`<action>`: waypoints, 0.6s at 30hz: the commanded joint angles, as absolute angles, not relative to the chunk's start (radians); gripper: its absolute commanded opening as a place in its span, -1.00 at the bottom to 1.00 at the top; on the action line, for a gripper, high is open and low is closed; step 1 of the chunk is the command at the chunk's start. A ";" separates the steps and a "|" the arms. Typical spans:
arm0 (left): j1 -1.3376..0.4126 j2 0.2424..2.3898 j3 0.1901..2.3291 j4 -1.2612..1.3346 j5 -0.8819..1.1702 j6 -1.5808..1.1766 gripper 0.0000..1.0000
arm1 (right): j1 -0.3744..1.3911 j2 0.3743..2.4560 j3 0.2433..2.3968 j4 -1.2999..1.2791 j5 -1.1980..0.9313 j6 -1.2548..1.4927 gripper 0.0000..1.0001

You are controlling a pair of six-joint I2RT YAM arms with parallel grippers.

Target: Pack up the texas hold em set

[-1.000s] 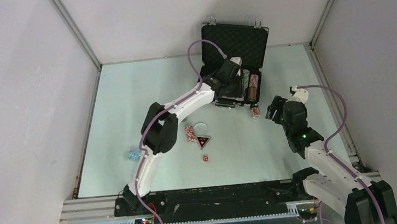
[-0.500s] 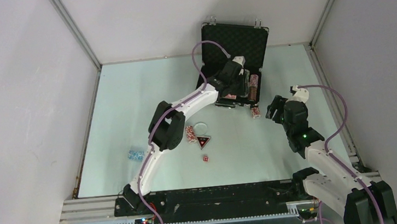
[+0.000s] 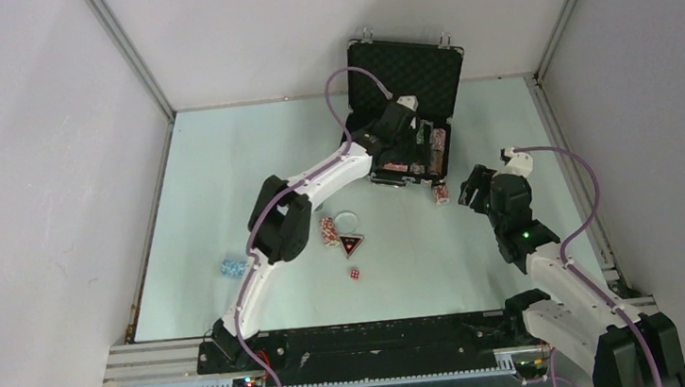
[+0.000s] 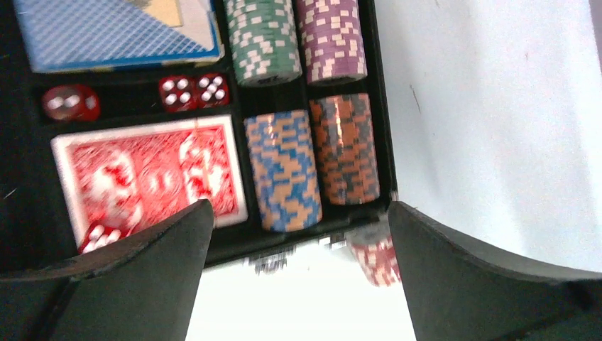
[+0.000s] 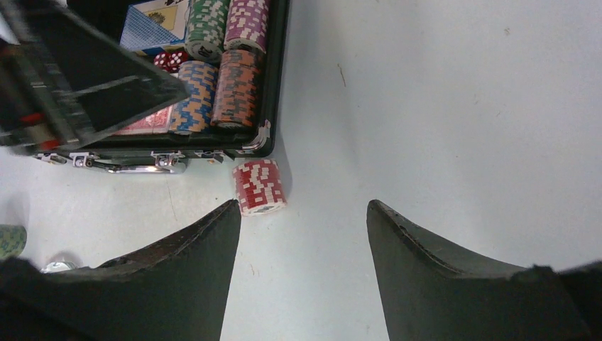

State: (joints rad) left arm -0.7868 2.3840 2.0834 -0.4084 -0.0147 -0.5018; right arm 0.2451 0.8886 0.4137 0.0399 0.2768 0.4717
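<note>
The black briefcase [image 3: 401,82] of the texas hold em set lies open at the back of the table. In the left wrist view its foam tray [image 4: 131,117] holds a blue deck [image 4: 121,32], a red deck [image 4: 152,174], red dice [image 4: 192,91] and several striped chip stacks, among them a blue-orange one [image 4: 284,170]. My left gripper [image 4: 299,213] hovers open over the tray's front edge, holding nothing. A red chip stack [image 5: 259,186] lies on the table just outside the case's front corner. My right gripper [image 5: 302,206] stands open just to the right of it, empty.
On the table in front of the case lie a red-white chip stack [image 3: 328,231], a clear round token [image 3: 348,219], a black-red triangular token [image 3: 353,244] and a red die [image 3: 353,274]. A blue chip stack [image 3: 231,267] sits further left. White walls [image 3: 53,183] enclose the table.
My left gripper swung right over the case's chip slots, then drew back a little, and its jaws opened wide. The right arm stayed still.
</note>
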 commanded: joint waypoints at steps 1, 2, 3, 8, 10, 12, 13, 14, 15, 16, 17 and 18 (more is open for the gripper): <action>-0.784 2.129 1.975 -0.418 -0.083 -0.461 0.99 | 0.245 0.877 0.411 0.084 0.274 0.470 0.37; -0.785 2.054 1.932 -0.408 -0.089 -0.452 0.99 | 0.246 0.877 0.411 0.085 0.269 0.468 0.37; -0.785 2.016 1.839 -0.397 -0.098 -0.448 0.99 | 0.247 0.876 0.411 0.085 0.268 0.463 0.37; -0.786 1.635 1.437 -0.284 -0.118 -0.418 0.99 | 0.260 0.872 0.411 0.089 0.261 0.447 0.39; -0.787 1.502 1.250 -0.290 -0.122 -0.414 0.99 | 0.265 0.870 0.411 0.090 0.256 0.441 0.39; -0.795 1.370 1.121 -0.301 -0.135 -0.425 0.99 | 0.269 0.869 0.411 0.091 0.253 0.438 0.39; -0.804 1.323 1.078 -0.302 -0.148 -0.439 0.99 | 0.273 0.868 0.411 0.092 0.252 0.434 0.39; -0.810 1.234 0.989 -0.298 -0.156 -0.446 0.99 | 0.274 0.867 0.411 0.091 0.252 0.433 0.39; -0.822 1.186 0.946 -0.295 -0.174 -0.461 1.00 | 0.277 0.867 0.411 0.092 0.253 0.433 0.39; -0.827 1.093 0.869 -0.294 -0.187 -0.469 0.99 | 0.278 0.867 0.411 0.093 0.251 0.432 0.40; -0.833 1.048 0.829 -0.291 -0.189 -0.482 0.99 | 0.280 0.867 0.411 0.092 0.250 0.432 0.40; -0.834 0.958 0.757 -0.288 -0.195 -0.487 0.99 | 0.282 0.867 0.411 0.092 0.249 0.430 0.40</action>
